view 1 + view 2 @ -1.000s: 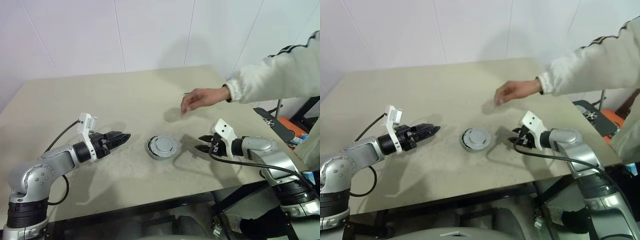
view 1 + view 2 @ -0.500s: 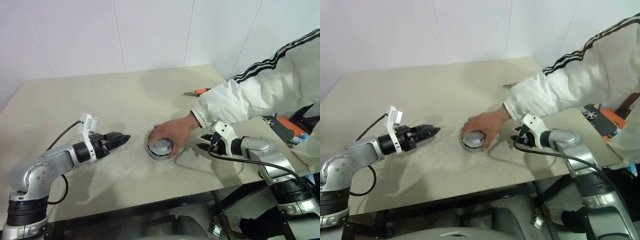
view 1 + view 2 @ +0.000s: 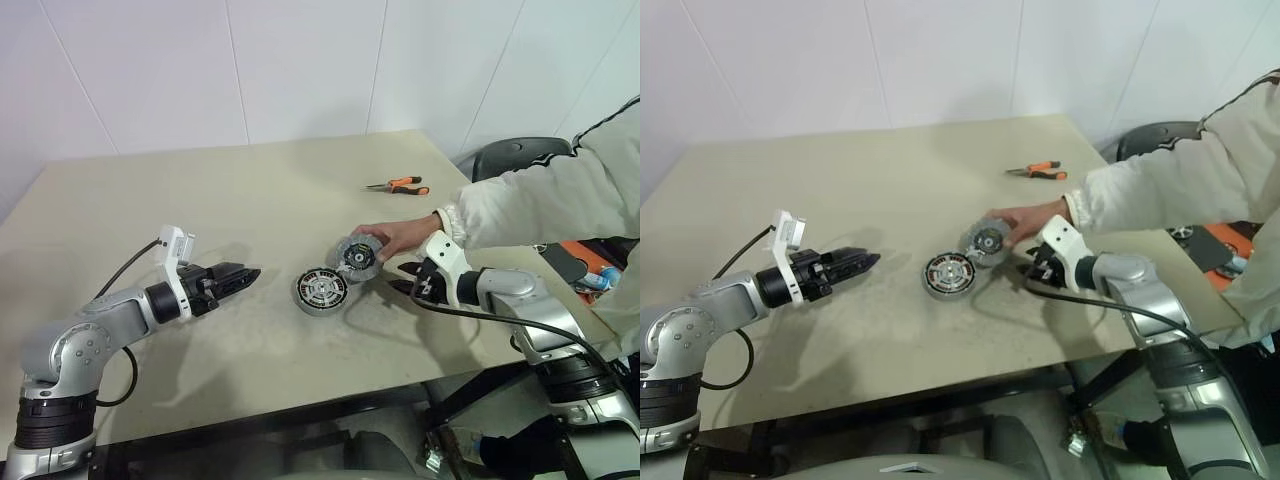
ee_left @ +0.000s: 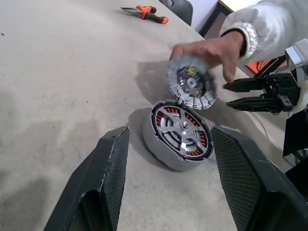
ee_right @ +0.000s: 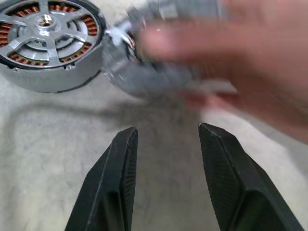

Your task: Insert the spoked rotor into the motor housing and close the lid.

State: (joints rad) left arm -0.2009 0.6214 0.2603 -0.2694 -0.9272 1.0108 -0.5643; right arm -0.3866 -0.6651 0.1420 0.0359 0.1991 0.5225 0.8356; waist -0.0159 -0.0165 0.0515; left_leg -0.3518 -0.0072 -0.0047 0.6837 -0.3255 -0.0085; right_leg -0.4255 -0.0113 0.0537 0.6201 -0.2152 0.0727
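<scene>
Hovering mid-frame, my left gripper (image 3: 250,273) and right gripper (image 3: 398,283) stood spread and empty while a person's hand (image 3: 392,236) tilted the lid (image 3: 353,254) off the motor housing (image 3: 321,291).

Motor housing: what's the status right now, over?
Both grippers, left and right, jaws open, empty, flanking the motor housing. Housing uncovered, copper windings showing. A person's hand holds the lid tilted beside it, in the way.

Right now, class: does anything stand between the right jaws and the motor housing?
Yes. A person's hand holds the lid tilted at the motor housing's edge, on the right gripper's side. The housing's top is uncovered.
</scene>
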